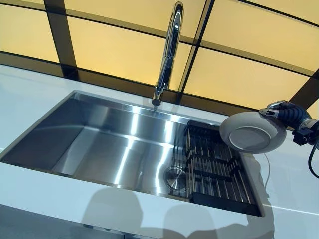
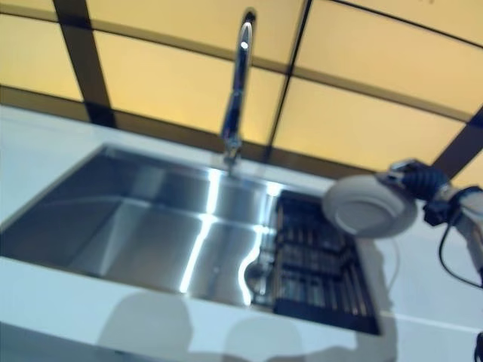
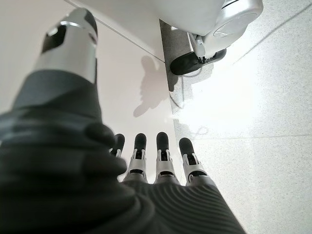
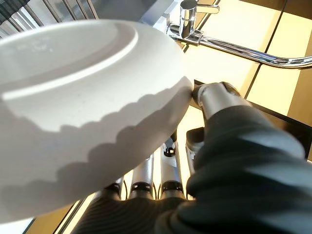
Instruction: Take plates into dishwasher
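White plate [image 1: 252, 132]: pinched at its rim by the right hand [image 1: 288, 114], thumb against fingers, held tilted above the dark rack [image 1: 217, 169] in the steel sink [image 1: 99, 144]. Left hand [image 3: 161, 161]: fingers straight, holding nothing, over the floor [image 3: 263, 122].

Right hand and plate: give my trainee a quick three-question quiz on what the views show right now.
1. True or false: the white plate lies flat in the sink.
2. Which hand pinches the plate? A) left hand B) right hand
3. Fill in: below the plate, at the sink's right end, sits a dark dish ____.

Key: 1 false, it is held in the air; 2 B, the left hand is open, low over the floor; 3 rack.
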